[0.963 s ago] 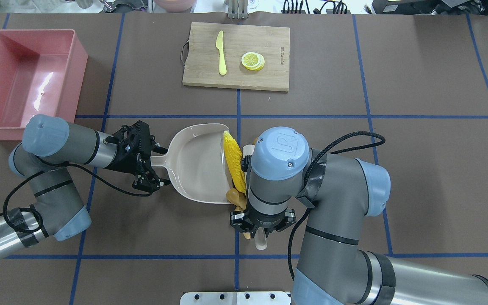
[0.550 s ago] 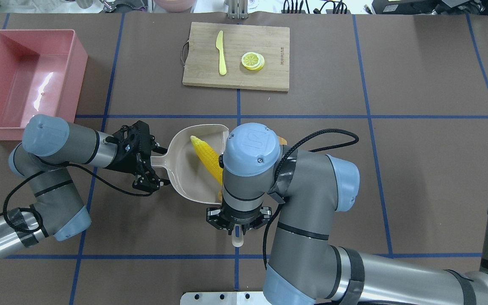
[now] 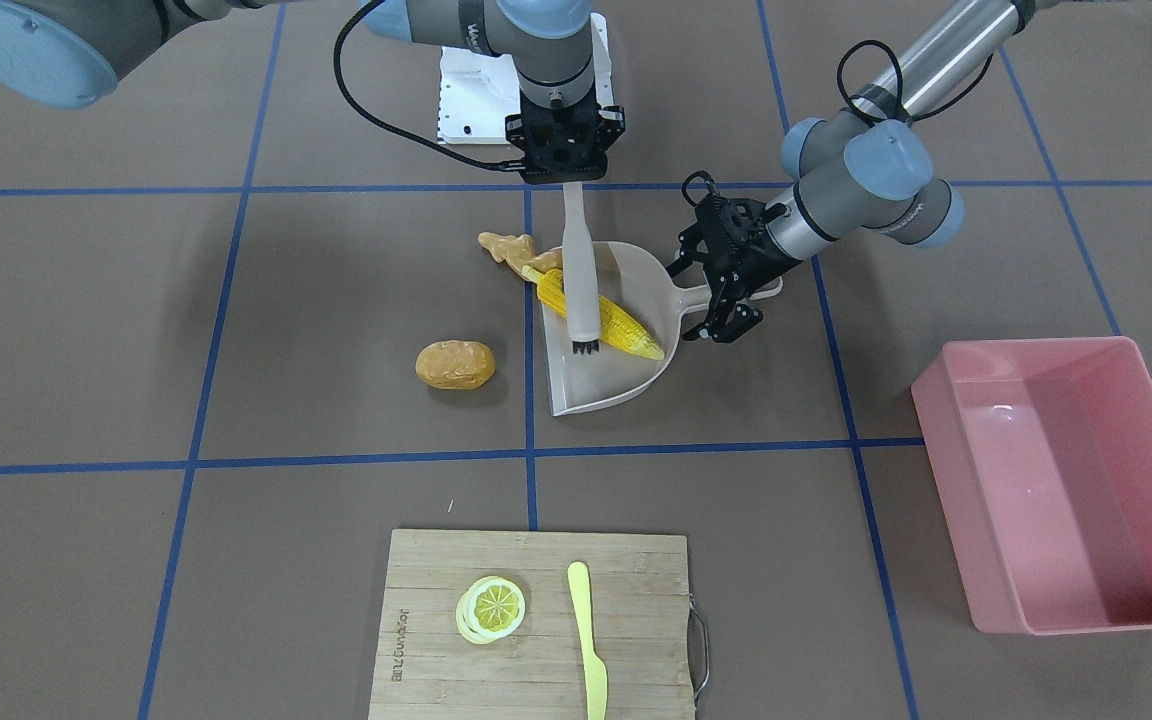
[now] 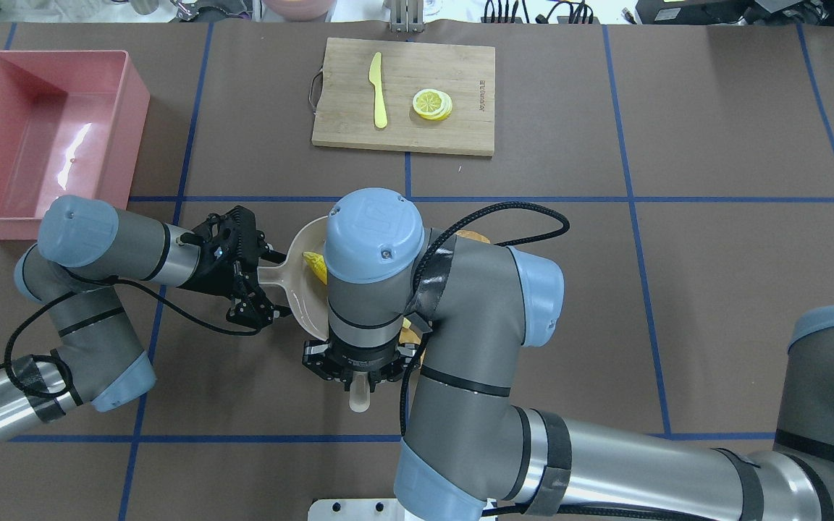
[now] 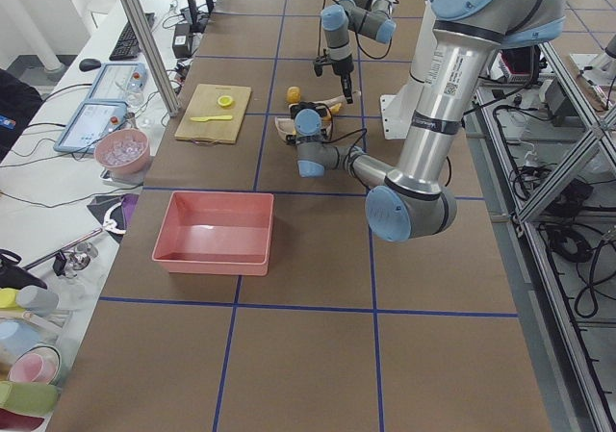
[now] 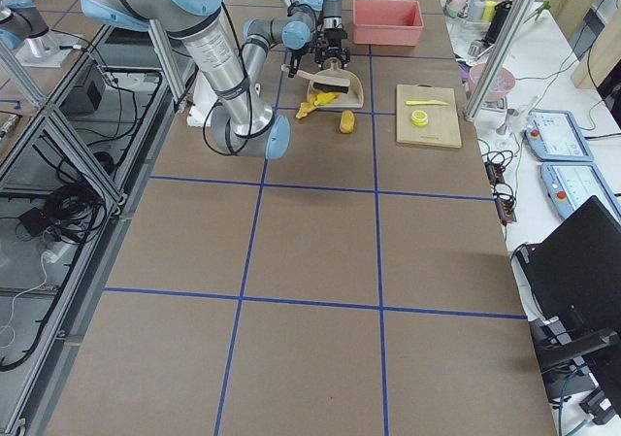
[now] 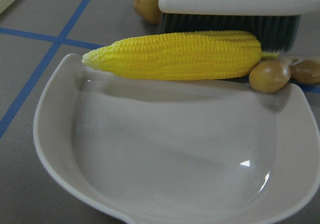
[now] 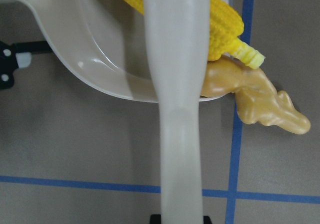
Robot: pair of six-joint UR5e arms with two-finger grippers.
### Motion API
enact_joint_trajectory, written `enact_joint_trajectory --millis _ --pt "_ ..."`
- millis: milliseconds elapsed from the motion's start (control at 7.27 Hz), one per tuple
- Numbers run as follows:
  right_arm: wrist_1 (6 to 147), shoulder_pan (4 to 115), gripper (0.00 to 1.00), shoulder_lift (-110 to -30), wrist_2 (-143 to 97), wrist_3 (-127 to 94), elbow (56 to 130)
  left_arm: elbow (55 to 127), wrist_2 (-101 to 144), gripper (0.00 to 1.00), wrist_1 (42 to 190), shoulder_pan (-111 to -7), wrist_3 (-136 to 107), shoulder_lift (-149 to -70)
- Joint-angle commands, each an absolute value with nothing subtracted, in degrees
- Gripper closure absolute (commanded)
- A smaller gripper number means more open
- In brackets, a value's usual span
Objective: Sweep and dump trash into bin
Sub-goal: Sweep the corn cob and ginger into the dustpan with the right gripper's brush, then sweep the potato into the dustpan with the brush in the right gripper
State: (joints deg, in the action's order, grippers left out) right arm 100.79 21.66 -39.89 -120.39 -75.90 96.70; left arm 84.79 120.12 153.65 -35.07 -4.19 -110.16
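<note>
Yellow corn cob [image 3: 616, 325] in beige plastic dustpan [image 3: 606, 385], pressed by white-handled brush [image 3: 581, 290] clenched in right gripper [image 3: 564, 178], left gripper [image 3: 711, 300] open at pan's handle, knobbly tan ginger root [image 3: 504, 247] at rim, brown oval potato [image 3: 454, 365] outside, pink rectangular tub [image 3: 1031, 344] well apart.

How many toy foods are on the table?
4. The corn cob lies in the dustpan, the ginger root just outside its rim, the potato alone on the table, and the lemon slice on the cutting board. None looks hidden.
</note>
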Motion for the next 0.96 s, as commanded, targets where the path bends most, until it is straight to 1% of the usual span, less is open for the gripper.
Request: enact_joint_trajectory --millis 0,138,275,413,550,688,825 --pt "101.34 26.42 1.0 -40.68 -123.98 -74.63 96.68 85.69 120.06 0.03 152.58 -35.07 -4.22 -110.04" --pt "102.21 28.54 1.0 -42.78 -125.58 -74.71 98.68 85.69 120.15 0.03 152.58 -35.07 -4.22 -110.04" --pt "104.13 29.87 1.0 -46.89 -125.77 -74.71 102.62 85.69 120.15 0.03 152.58 -35.07 -4.22 -110.13" --pt "107.28 32.75 1.0 -51.02 -127.77 -74.71 107.44 85.61 120.15 0.03 152.58 -35.07 -4.22 -110.21" --pt "108.79 33.39 1.0 -56.2 -129.62 -74.71 112.97 85.61 120.15 0.03 152.58 -35.07 -4.22 -110.21" --pt "108.9 31.66 1.0 -59.56 -129.46 -75.58 116.77 85.61 120.15 0.03 152.58 -35.07 -4.22 -110.21" --pt "109.51 28.68 1.0 -60.2 -129.46 -77.07 118.37 85.61 120.15 0.03 152.49 -35.07 -4.13 -110.21"
